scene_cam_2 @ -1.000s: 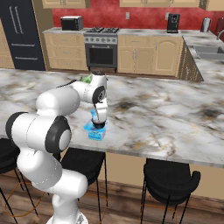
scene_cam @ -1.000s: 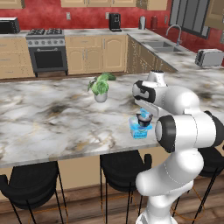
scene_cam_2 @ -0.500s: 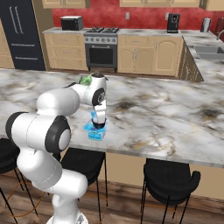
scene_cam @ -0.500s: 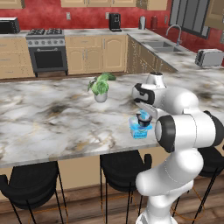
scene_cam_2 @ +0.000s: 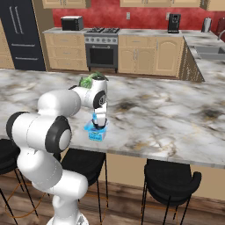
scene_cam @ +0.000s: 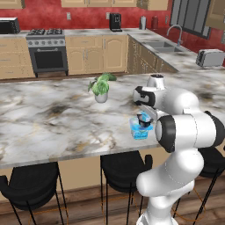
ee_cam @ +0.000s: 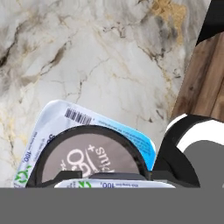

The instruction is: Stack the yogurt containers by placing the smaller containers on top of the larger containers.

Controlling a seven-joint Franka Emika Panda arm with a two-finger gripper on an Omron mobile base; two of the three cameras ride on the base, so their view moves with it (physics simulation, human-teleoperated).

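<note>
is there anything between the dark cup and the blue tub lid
Nothing visible. The claw is shut on a small blue-and-white yogurt container above the dark cup, which sits right over the blue tub; whether the cup touches the lid cannot be told.

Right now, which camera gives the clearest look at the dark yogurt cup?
The hand view: the dark cup is seen from above, its pale printed top legible, over the blue tub. The left base view shows it as a small dark shape above the tub beside the arm. In the right base view the gripper hides most of it.
</note>
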